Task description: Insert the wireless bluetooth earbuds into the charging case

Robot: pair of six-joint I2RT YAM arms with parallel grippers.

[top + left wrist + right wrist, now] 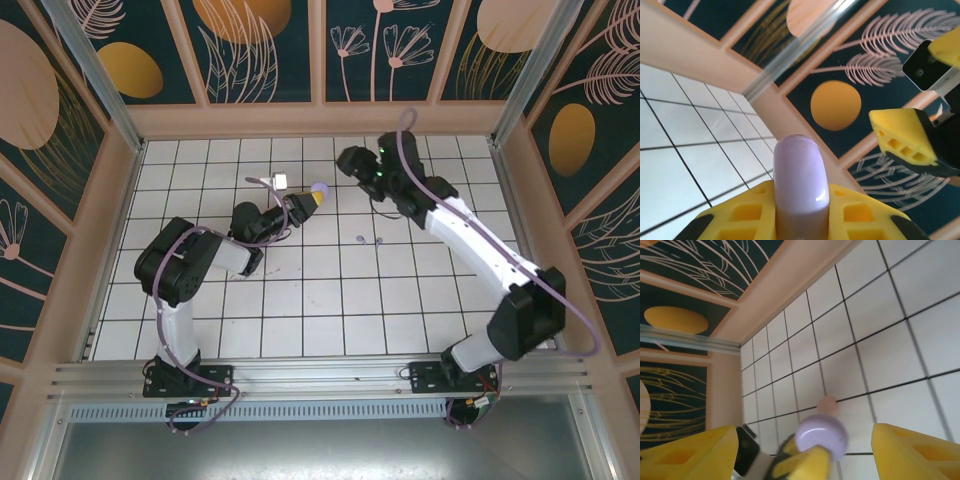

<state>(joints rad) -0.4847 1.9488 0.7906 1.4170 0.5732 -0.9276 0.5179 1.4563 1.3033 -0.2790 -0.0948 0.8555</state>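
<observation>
My left gripper (306, 205) is shut on a round lavender charging case (320, 188), lifted above the tiles. In the left wrist view the closed case (801, 180) stands clamped edge-on between the yellow fingers (735, 220). My right gripper (348, 160) hangs just right of the case, open. Its yellow fingers (912, 450) stand wide on either side of the case (821, 436) without touching it. Two tiny lavender earbuds (360, 238) lie on the tiles below the case, right of centre.
A small pink round reflection shows on the tiles beyond the lavender case. The wooden back wall (320, 120) is close behind both grippers. My right gripper's fingers (905, 137) show close at the right of the left wrist view.
</observation>
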